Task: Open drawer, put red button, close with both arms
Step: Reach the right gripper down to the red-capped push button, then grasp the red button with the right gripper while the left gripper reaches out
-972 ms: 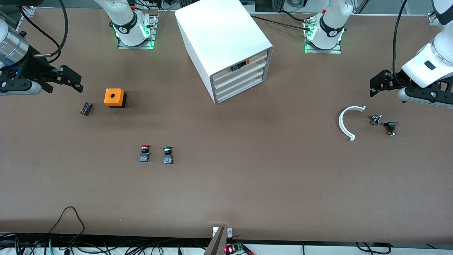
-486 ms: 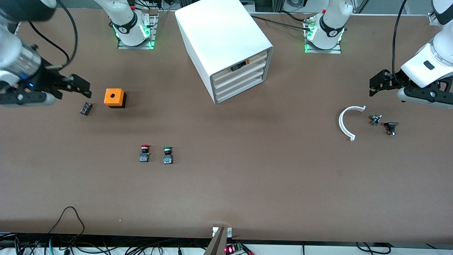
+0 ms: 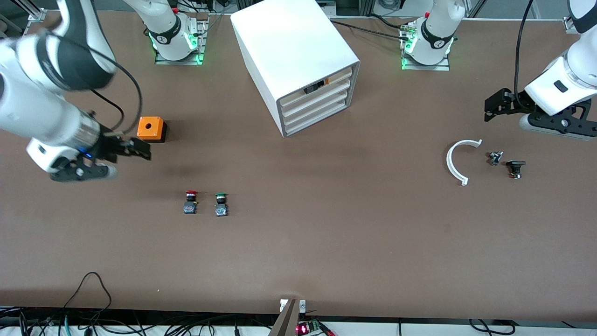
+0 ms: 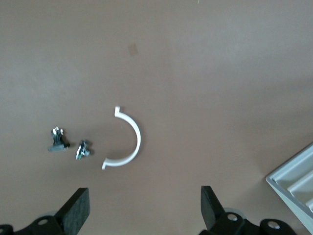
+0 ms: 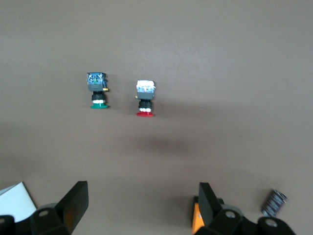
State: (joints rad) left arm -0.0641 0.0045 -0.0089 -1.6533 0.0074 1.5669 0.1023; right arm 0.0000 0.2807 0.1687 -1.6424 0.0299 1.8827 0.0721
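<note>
Already spread-jawed, my right gripper (image 3: 140, 150) hung over the brown counter (image 3: 326, 233) near the small red-capped push button (image 3: 190, 202); I judged it must avoid the green-capped twin (image 3: 220, 204). My left gripper (image 3: 489, 105), also spread, waited.

No text, label, brand name, number or sign can be read anywhere in these views. The black band around each robot base (image 3: 170, 35) carries a small white mark, too small to make out. The cabinet (image 3: 298, 60) shows a dark and orange patch at its top drawer front, without legible characters. The small board (image 3: 305, 328) at the table edge nearest the front camera shows only a red light, no figures.
</note>
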